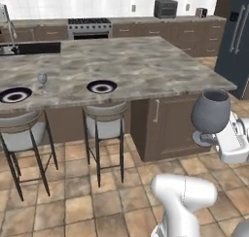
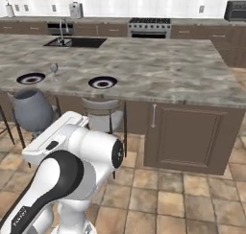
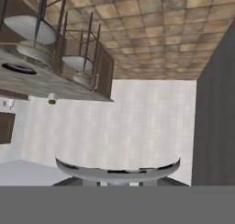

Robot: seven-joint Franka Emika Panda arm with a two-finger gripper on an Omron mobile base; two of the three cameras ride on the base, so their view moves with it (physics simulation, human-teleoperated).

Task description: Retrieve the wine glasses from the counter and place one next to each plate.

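Gripper [image 1: 210, 140] clasps smoky wide-bowled goblet [image 1: 210, 110]; veined marble island [image 1: 146, 66].

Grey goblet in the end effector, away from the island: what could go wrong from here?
1. The big grey goblet is carried by its foot, bowl high over the tiled floor; the hold sits far below the bowl, so a jolt could tip it or drop it.
2. The right plate lies near the island edge; setting the goblet down too close could knock the plate, or leave the goblet on the edge.
3. The small glass already stands between the plates; a wide sweep might hit it.
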